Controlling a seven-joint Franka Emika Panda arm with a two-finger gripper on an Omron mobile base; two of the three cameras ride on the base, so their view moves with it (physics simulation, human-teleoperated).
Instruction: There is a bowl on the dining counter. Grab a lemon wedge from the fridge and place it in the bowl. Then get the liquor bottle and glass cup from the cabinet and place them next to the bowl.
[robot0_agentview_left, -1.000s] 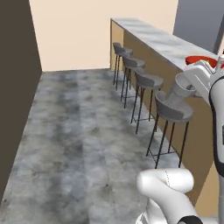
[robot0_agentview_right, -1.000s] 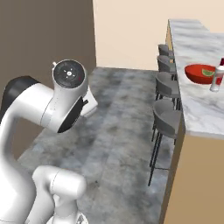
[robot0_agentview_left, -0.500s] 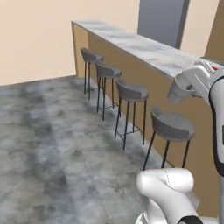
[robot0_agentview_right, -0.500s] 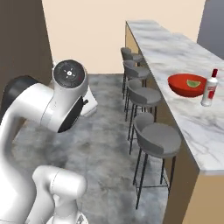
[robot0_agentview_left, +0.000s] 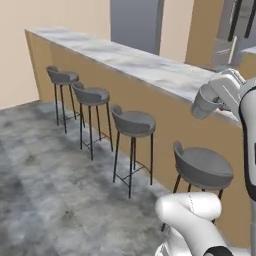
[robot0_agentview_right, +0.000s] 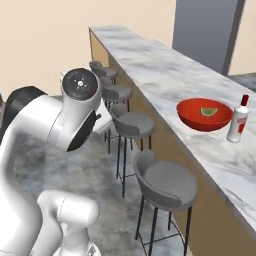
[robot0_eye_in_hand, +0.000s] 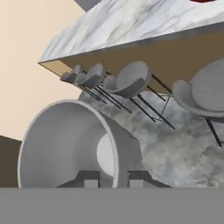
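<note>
Closer now after the base's drive, the counter (robot0_agentview_right: 150, 65) carries 1 bowl (robot0_agentview_right: 192, 116) holding 1 lemon wedge (robot0_agentview_right: 208, 111), 1 bottle (robot0_agentview_right: 238, 120) beside it, while the gripper (robot0_eye_in_hand: 111, 178) pinches 1 empty cup (robot0_agentview_left: 204, 102).

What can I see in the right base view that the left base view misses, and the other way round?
Right base view: the red bowl with a lemon wedge inside, and the liquor bottle standing beside it. Left base view: the gripper holding the grey glass cup up near the counter edge, and part of the steel fridge. Both: the marbled dining counter and the row of grey stools.
</note>
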